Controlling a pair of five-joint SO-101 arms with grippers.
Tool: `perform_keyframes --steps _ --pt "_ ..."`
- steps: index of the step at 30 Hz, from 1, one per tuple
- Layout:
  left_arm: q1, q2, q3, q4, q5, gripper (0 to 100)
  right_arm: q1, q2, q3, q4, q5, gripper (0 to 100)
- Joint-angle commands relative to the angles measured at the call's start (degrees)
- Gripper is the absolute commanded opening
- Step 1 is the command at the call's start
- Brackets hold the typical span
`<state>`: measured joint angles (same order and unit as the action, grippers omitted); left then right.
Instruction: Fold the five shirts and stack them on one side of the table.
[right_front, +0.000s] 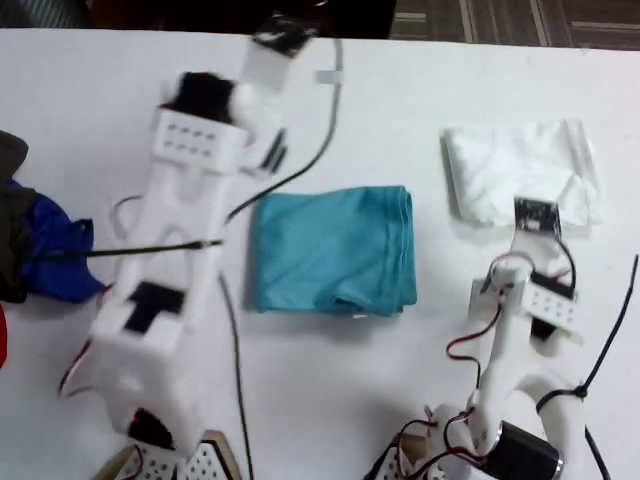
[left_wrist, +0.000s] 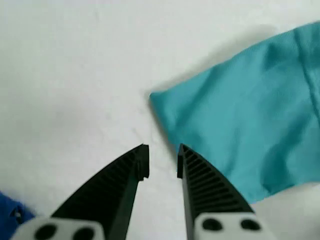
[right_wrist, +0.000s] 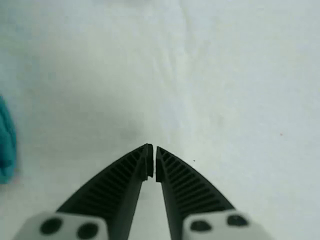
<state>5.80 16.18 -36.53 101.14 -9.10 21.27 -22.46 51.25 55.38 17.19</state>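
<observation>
The teal shirt (right_front: 333, 249) lies folded into a rough rectangle in the middle of the table (right_front: 400, 100), flat and free of both arms. That suggests its fold is judged complete, or close to it. The left gripper (left_wrist: 162, 160) hangs just off one corner of the teal shirt, over bare table. Its fingers are parted by a narrow gap and hold nothing, a posture that fits either having let the cloth go or lining up to pinch that corner, and which of the two cannot be told. On the far side of the teal shirt from that arm lies the white shirt (right_front: 522, 172), also folded and a little apart from the teal one. It probably marks where the stack is meant to grow. The right gripper (right_wrist: 151, 162) is beside the teal shirt on that same side, pointing down at a pale, faintly creased surface. Its fingers are drawn together until they almost touch, with nothing caught between them, so it appears to be parked rather than working. On the opposite side of the teal shirt, well apart from it at the table's edge, a heap of dark and blue clothing (right_front: 40, 245) lies bunched and unfolded. It is likely kept there so the middle stays free for folding.
</observation>
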Motion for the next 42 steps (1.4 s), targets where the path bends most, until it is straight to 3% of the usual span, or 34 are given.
perform_keyframes --steps 1,4,12,16,22,32,35,42 --pt "-6.1 -14.6 23.8 -6.3 -0.5 12 -4.0 -1.9 -13.3 12.4 -0.4 2.4" --pt "-11.4 -23.4 42.9 -16.7 -2.5 12 -10.8 -1.9 -21.0 20.0 0.1 2.5" --pt "-22.2 -41.9 82.5 -41.5 -7.4 12 -40.0 -1.9 -24.4 28.9 4.1 7.7" --pt "-26.8 -45.4 93.2 -51.6 -8.2 12 -47.4 -1.9 -24.4 29.0 4.4 11.6" --pt "-27.5 -45.3 100.0 -58.3 -7.7 12 -53.0 -1.8 -22.0 28.9 4.3 11.7" --pt "-27.3 -45.4 103.2 -62.6 -7.6 12 -52.4 -1.8 -11.2 20.0 4.3 11.7" --pt "-27.3 -45.4 103.3 -62.5 -7.6 12 -47.4 -1.8 -11.2 18.3 5.6 11.5" --pt "-27.3 -45.4 103.8 -62.6 -7.6 12 -35.3 -1.7 -10.9 17.7 17.3 10.0"
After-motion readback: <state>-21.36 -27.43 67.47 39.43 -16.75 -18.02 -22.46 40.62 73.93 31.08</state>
